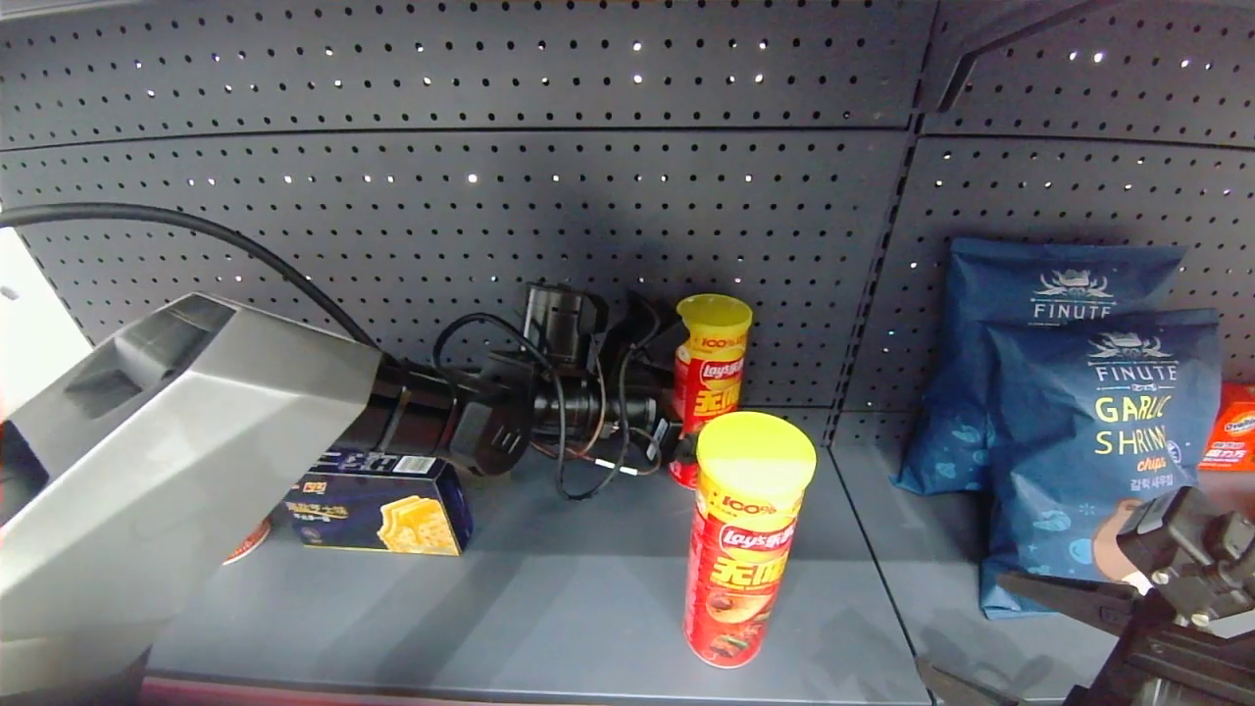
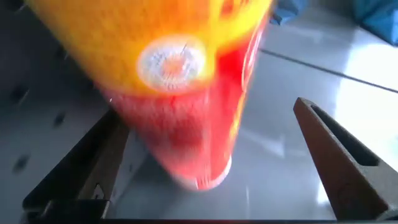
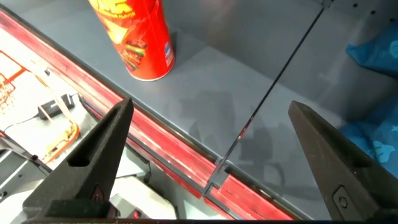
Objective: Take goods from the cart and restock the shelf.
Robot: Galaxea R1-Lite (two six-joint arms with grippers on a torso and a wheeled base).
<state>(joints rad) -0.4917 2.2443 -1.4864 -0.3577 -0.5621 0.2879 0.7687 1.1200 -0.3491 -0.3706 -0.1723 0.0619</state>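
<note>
Shelf (image 1: pixel 588 588) with biscuit box (image 1: pixel 382 505), chip bags (image 1: pixel 1088 431)

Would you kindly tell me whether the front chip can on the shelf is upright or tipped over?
Upright: the front chip can stands on its base on the shelf, not leaning on anything.

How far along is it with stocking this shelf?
Done: one chip can stands at the front of the shelf. In hand: nothing; a second can at the back sits between the open fingers of the left gripper, already set down on the shelf. The right gripper is open and empty near the shelf edge. Left: I cannot tell how much remains in the cart.
</note>
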